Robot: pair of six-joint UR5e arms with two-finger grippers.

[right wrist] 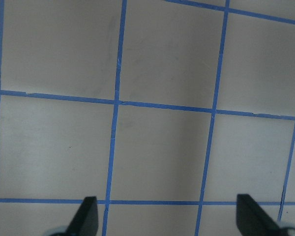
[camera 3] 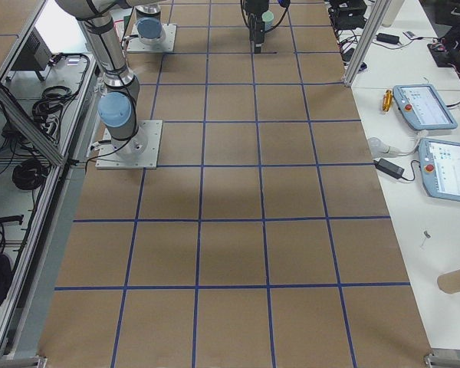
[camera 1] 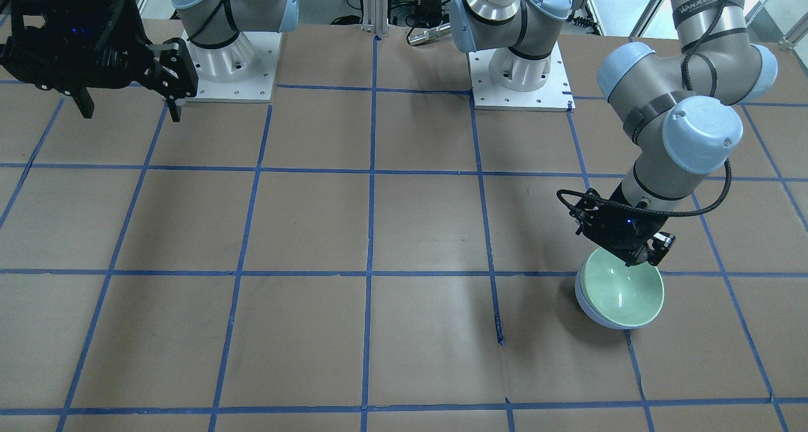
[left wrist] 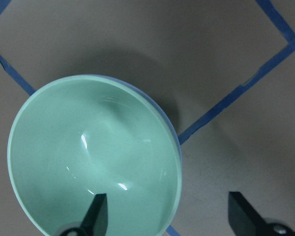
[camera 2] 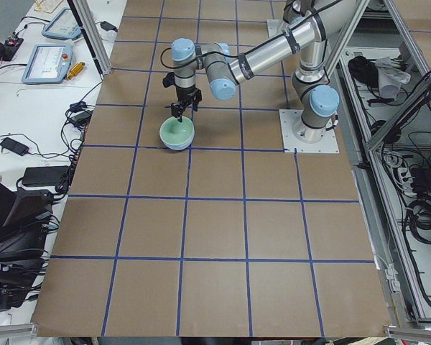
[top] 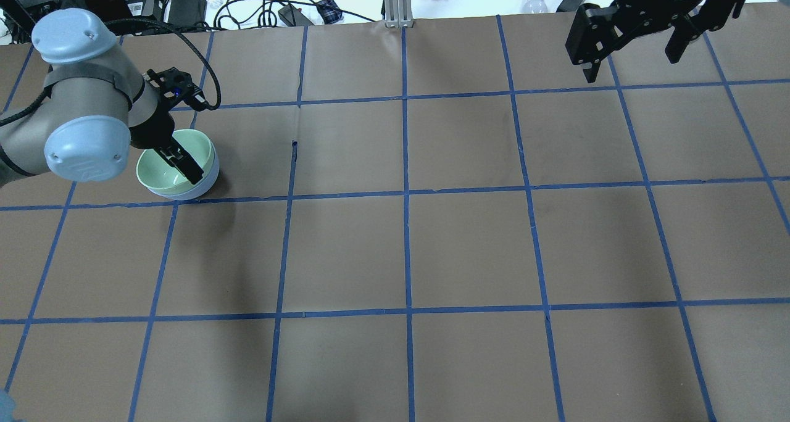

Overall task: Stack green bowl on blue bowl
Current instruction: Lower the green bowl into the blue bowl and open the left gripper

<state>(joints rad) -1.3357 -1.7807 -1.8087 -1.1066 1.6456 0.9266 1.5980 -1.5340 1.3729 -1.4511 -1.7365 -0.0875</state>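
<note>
The green bowl (camera 1: 622,293) sits nested inside the blue bowl (camera 1: 592,315), whose pale outside shows under its rim. The pair stands on the table on my left side. It also shows in the overhead view, green bowl (top: 165,169) in blue bowl (top: 200,187). My left gripper (camera 1: 641,258) is open just above the bowls' rim. In the left wrist view one finger (left wrist: 96,214) hangs over the green bowl's inside (left wrist: 88,157) and the other finger (left wrist: 243,216) is outside, over the table. My right gripper (top: 631,61) is open and empty, raised far from the bowls.
The brown table (top: 469,243) carries a grid of blue tape lines. The two arm bases (camera 1: 521,84) stand at the robot's edge. Cables and small devices (top: 296,8) lie beyond the far edge. The right wrist view shows only table and tape (right wrist: 115,103).
</note>
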